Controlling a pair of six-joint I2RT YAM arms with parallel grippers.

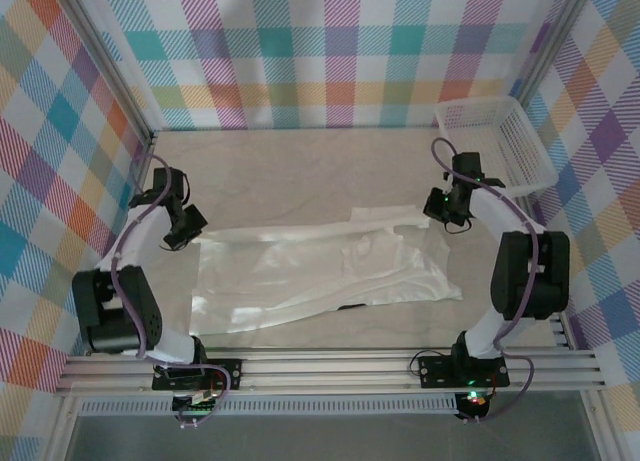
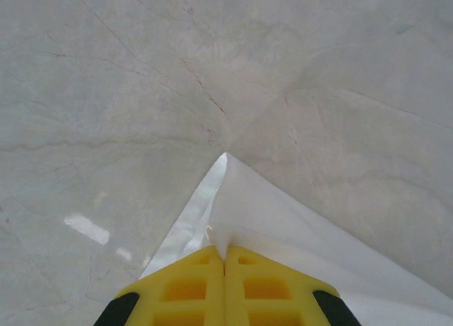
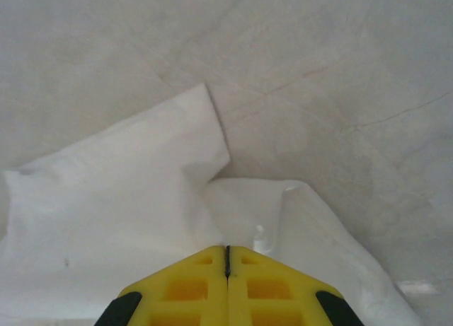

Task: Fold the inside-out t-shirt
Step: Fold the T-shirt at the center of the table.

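Observation:
The inside-out t-shirt (image 1: 320, 276) lies spread across the middle of the table, white and wrinkled, with a small dark tag (image 1: 350, 307) near its front edge. My left gripper (image 1: 190, 231) is at the shirt's far left corner. In the left wrist view that gripper (image 2: 225, 249) is shut, pinching a lifted corner of the white fabric (image 2: 283, 213). My right gripper (image 1: 450, 219) is at the far right corner. In the right wrist view it (image 3: 227, 249) is shut, with the cloth (image 3: 113, 191) drawn up into its tips.
A white plastic mesh basket (image 1: 500, 141) stands at the back right corner, just behind the right arm. Bare marbled tabletop (image 1: 300, 171) stretches behind the shirt. Checkered walls close in the left, back and right sides.

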